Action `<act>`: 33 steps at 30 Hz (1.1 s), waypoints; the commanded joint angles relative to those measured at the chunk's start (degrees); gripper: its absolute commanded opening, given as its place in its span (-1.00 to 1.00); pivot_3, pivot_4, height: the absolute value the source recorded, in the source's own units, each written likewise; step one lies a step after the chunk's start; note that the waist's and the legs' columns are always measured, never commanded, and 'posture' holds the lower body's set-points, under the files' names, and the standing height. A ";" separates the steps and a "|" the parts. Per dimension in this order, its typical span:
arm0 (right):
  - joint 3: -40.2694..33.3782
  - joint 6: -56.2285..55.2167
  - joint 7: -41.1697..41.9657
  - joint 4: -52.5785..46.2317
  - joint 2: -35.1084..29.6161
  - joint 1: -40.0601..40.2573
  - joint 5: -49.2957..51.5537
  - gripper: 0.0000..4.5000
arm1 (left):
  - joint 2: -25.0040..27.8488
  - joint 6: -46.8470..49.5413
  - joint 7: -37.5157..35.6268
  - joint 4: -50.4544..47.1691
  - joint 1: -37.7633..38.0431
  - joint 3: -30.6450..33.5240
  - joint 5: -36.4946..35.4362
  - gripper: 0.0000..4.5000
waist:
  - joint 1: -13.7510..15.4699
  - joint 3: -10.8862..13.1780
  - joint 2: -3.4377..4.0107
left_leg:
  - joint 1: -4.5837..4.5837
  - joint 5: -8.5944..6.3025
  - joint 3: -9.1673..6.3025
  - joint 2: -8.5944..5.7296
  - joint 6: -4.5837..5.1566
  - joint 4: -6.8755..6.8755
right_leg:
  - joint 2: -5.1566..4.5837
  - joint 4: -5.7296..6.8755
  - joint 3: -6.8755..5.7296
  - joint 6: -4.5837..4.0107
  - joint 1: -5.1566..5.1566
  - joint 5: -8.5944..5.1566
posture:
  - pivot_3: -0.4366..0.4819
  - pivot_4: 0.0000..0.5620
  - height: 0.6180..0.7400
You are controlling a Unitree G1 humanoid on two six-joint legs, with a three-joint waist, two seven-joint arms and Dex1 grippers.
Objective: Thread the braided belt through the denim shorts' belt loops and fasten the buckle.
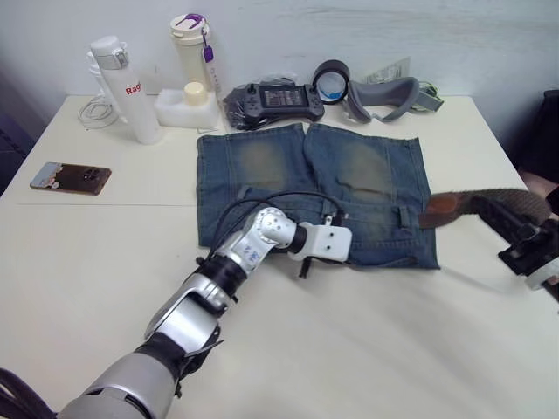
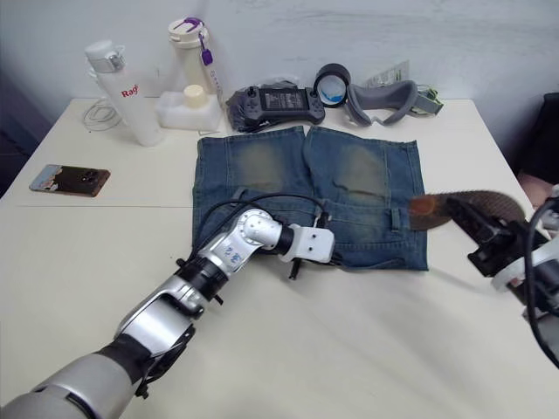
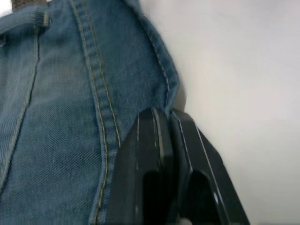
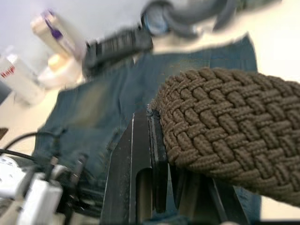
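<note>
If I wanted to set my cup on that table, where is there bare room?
Bare table lies in front of the denim shorts, and between the phone and the shorts. The back edge is crowded: bottles, game controller, tape roll, grey padded band.

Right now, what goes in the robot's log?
left gripper: holding denim shorts waistband | right gripper: holding braided belt | belt not threaded

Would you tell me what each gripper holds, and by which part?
The right gripper pinches the belt on its braided strap, just behind the tan tip. The left gripper, fingers shut, pinches the shorts' waistband edge.
</note>
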 commanded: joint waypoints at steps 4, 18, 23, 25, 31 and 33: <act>-0.67 2.58 -3.99 -1.12 -2.56 5.00 4.72 -1.00 | 8.42 18.14 -8.05 -20.55 10.72 -0.27 -3.88 -0.81 | 0.06 -0.03 0.05 | 0.34 -0.01 -0.01 0.01 0.01 -0.07 | 0.01 -0.11 0.01 0.00 0.39 0.00 | -0.05 -0.47 0.86; 9.34 2.35 -2.82 9.37 0.51 -3.55 1.31 -1.00 | 10.03 54.42 -7.41 -36.05 6.90 15.38 -24.53 0.98 | 0.11 -0.04 0.07 | 0.52 -0.03 -0.01 -0.01 -0.02 -0.07 | 0.01 -0.13 0.07 0.02 0.54 -0.01 | -0.05 -0.47 0.86; 13.74 3.65 0.36 15.79 3.71 -8.22 -3.99 -1.00 | 11.01 62.77 -4.11 -38.94 4.13 22.08 -31.71 0.98 | 0.11 -0.04 0.07 | 0.46 -0.03 0.00 -0.05 -0.02 -0.11 | -0.01 -0.15 0.06 0.04 0.50 -0.02 | -0.05 -0.47 0.86; 15.07 4.35 1.96 17.37 4.62 -9.78 -5.64 -1.00 | 11.45 64.85 -1.91 -39.82 3.66 23.52 -33.15 0.98 | 0.11 -0.04 0.07 | 0.46 -0.03 0.01 -0.06 -0.02 -0.10 | -0.01 -0.14 0.07 0.05 0.48 -0.02 | -0.05 -0.47 0.86; 18.71 6.47 5.04 18.84 8.57 -13.93 -8.01 -1.00 | 14.42 66.64 2.27 -41.65 5.29 23.92 -35.18 0.98 | 0.00 -0.04 0.07 | 0.48 -0.03 0.03 -0.04 -0.04 -0.14 | 0.02 -0.10 0.13 0.05 0.44 -0.02 | -0.05 -0.47 0.86; 19.68 7.04 5.39 19.20 9.78 -15.10 -8.79 -1.00 | 14.96 66.46 3.15 -41.86 5.56 23.60 -35.75 0.98 | 0.05 -0.04 0.07 | 0.48 -0.03 0.04 -0.04 -0.05 -0.15 | 0.01 -0.10 0.14 0.05 0.42 -0.02 | -0.05 -0.47 0.86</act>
